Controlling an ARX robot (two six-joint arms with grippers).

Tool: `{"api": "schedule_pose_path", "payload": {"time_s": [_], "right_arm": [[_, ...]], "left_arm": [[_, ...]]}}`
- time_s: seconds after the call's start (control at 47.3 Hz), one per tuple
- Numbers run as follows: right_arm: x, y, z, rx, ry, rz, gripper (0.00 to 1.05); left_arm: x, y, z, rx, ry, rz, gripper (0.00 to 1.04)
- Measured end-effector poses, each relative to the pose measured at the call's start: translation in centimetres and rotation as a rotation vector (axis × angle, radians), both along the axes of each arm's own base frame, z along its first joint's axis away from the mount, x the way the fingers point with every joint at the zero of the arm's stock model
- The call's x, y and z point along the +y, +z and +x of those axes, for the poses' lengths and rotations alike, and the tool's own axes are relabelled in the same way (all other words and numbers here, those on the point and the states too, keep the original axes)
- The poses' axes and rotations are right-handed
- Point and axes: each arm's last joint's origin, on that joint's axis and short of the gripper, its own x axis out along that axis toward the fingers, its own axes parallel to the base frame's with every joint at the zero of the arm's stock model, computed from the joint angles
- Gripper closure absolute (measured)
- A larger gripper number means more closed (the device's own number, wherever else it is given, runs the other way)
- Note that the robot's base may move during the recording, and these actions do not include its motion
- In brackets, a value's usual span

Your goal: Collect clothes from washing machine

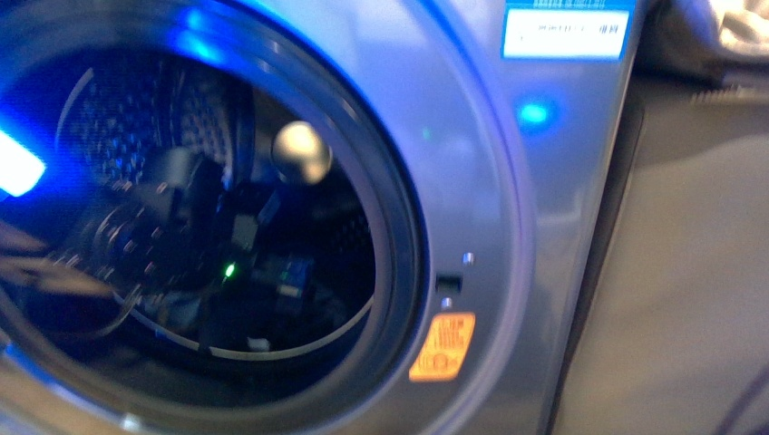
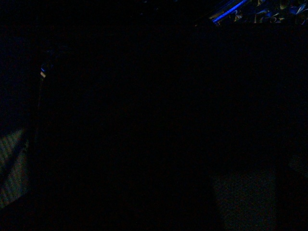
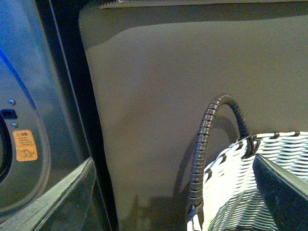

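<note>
Front view is filled by the washing machine (image 1: pixel 490 181), seen very close and blurred: a silver-grey front washed in blue light, with a wide dark ring around its round opening (image 1: pixel 399 227). Behind the ring the dimpled steel drum (image 1: pixel 118 118) shows in patches. The left arm (image 1: pixel 172 227) reaches into the drum as a black tangle of joints and cable, with one small green light (image 1: pixel 229 269) on it. Its pincer is lost in the dark, so I cannot tell how it stands or whether it has hold of anything. I also cannot tell the clothes from the shadow inside the drum.

On the machine's front, an orange warning sticker (image 1: pixel 442 346) sits beside the ring, and a blue label (image 1: pixel 566 29) sits near the machine's top.

The left wrist view is dark.

Only the right wrist view shows the woven grey-and-white basket (image 3: pixel 231 192), with its dark wrapped handle (image 3: pixel 204 144), well to the right of the machine. The right gripper (image 3: pixel 173 159) hangs outside the machine, its fingers (image 3: pixel 279 192) spread wide with nothing between them.

A taupe upholstered panel (image 3: pixel 183 86) stands just beside the machine's right flank, behind the basket.
</note>
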Motion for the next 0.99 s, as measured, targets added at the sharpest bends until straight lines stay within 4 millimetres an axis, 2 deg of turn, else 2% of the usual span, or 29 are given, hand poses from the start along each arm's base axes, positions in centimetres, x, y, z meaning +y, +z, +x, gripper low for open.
{"api": "schedule_pose_path", "payload": {"time_s": [0.19,0.444,0.571,0.782,0.93,0.993], "right_arm": [[0.0,0.0,0.0,0.0,0.0,0.0,0.08],[0.0,0.0,0.0,0.0,0.0,0.0,0.08],[0.0,0.0,0.0,0.0,0.0,0.0,0.08],[0.0,0.0,0.0,0.0,0.0,0.0,0.08],[0.0,0.0,0.0,0.0,0.0,0.0,0.08],[0.0,0.0,0.0,0.0,0.0,0.0,0.08]], "left_arm": [[-0.1,-1.1,1.1,0.026,0.007,0.007,0.07],[0.2,-3.5,1.9,0.099,0.039,0.036,0.08],[0.4,-3.9,2.0,0.11,0.054,0.054,0.23],[0.8,-3.8,1.9,0.098,0.06,0.059,0.62],[0.9,-3.0,0.2,0.077,0.013,0.042,0.88],[0.9,-2.3,-0.6,0.06,-0.016,0.035,0.91]]}}
